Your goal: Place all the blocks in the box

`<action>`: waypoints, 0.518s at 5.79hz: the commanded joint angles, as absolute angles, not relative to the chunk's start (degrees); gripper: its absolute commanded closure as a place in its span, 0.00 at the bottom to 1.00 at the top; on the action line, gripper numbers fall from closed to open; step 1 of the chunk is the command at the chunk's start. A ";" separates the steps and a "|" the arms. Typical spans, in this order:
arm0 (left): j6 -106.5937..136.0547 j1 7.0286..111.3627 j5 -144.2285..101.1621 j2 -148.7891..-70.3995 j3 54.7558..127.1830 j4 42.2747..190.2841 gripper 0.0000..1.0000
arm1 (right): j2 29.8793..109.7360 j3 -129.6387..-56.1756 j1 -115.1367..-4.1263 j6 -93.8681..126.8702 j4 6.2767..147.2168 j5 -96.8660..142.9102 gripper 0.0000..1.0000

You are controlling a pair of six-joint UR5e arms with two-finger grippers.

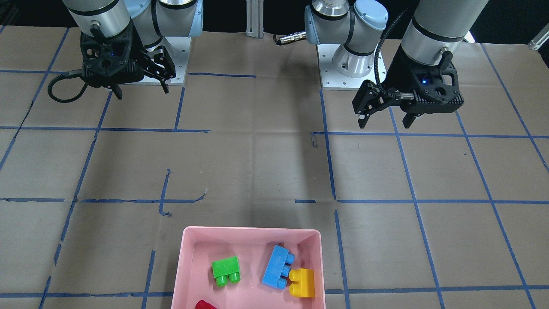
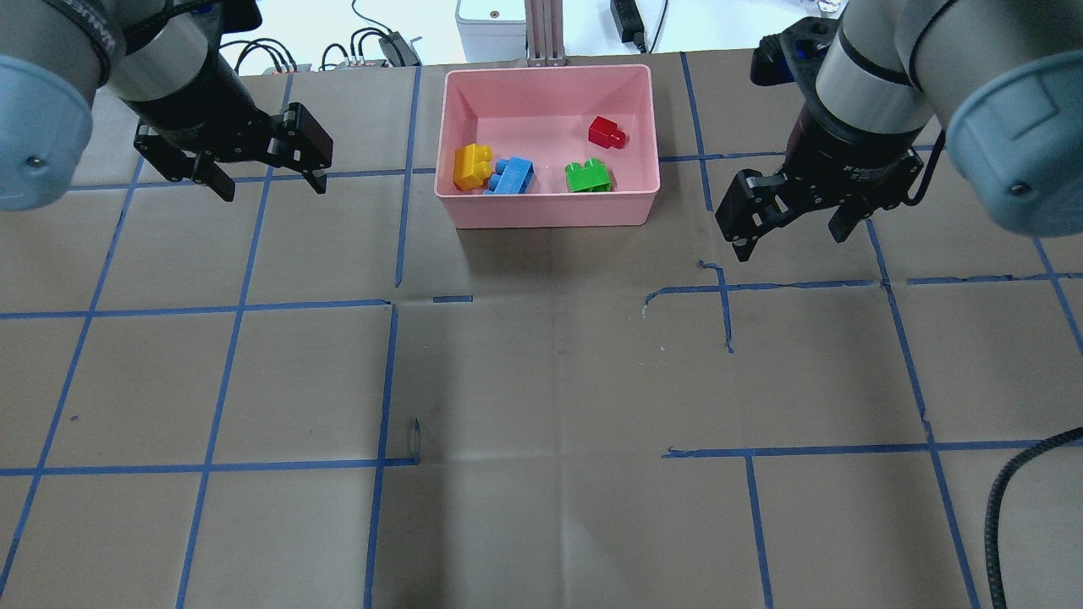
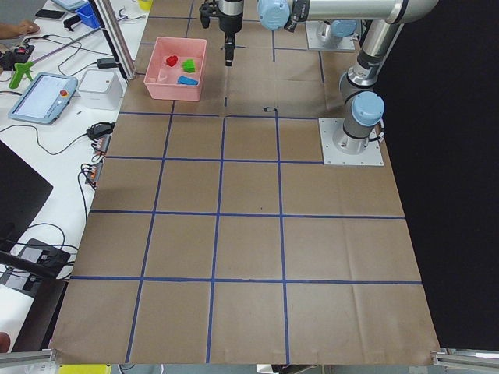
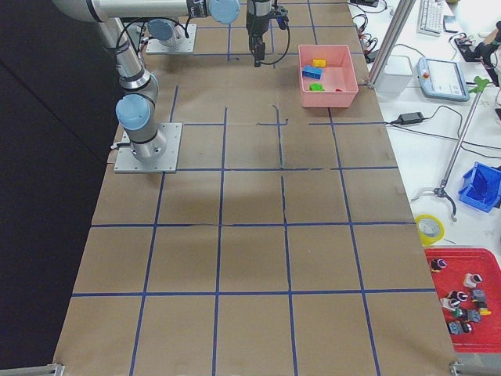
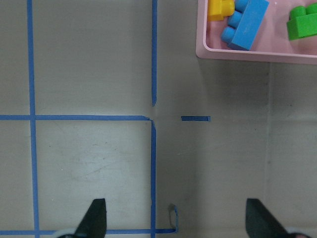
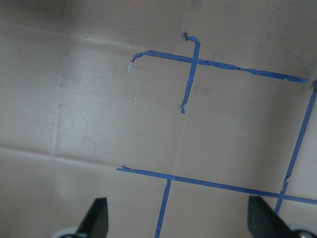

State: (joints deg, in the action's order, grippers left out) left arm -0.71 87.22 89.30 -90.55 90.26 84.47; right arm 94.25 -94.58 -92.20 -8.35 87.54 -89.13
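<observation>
The pink box (image 2: 550, 210) stands at the table's far middle. In it lie the yellow brick (image 2: 470, 165), the blue brick (image 2: 512, 176), the green brick (image 2: 588, 176) and the red brick (image 2: 606, 132). The front view shows the box (image 1: 251, 231) with green (image 1: 226, 270), blue (image 1: 276, 267), yellow (image 1: 302, 282) and the red brick (image 1: 206, 305) at the frame's edge. My left gripper (image 2: 272, 188) is open and empty, left of the box. My right gripper (image 2: 794, 241) is open and empty, right of the box. The left wrist view shows the box corner (image 5: 247, 52).
Brown paper with a blue tape grid (image 2: 389, 381) covers the table. The two arm bases (image 1: 351, 64) (image 1: 169, 56) stand at the robot's side. Cables and devices (image 2: 381, 46) lie beyond the box. A side bench holds a tablet (image 3: 43, 97).
</observation>
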 commanded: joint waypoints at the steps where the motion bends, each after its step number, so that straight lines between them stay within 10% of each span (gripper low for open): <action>1: 0.34 88.23 89.12 -91.23 88.34 85.08 0.01 | 94.66 -94.66 -92.20 -8.35 87.28 -89.12 0.00; 3: 1.41 89.73 89.30 -91.58 88.33 85.17 0.01 | 94.57 -95.18 -92.20 -8.35 87.36 -89.12 0.00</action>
State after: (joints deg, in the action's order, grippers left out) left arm 1.12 89.22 89.23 -91.32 88.40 85.12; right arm 94.60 -94.87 -92.20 -8.35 87.32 -89.16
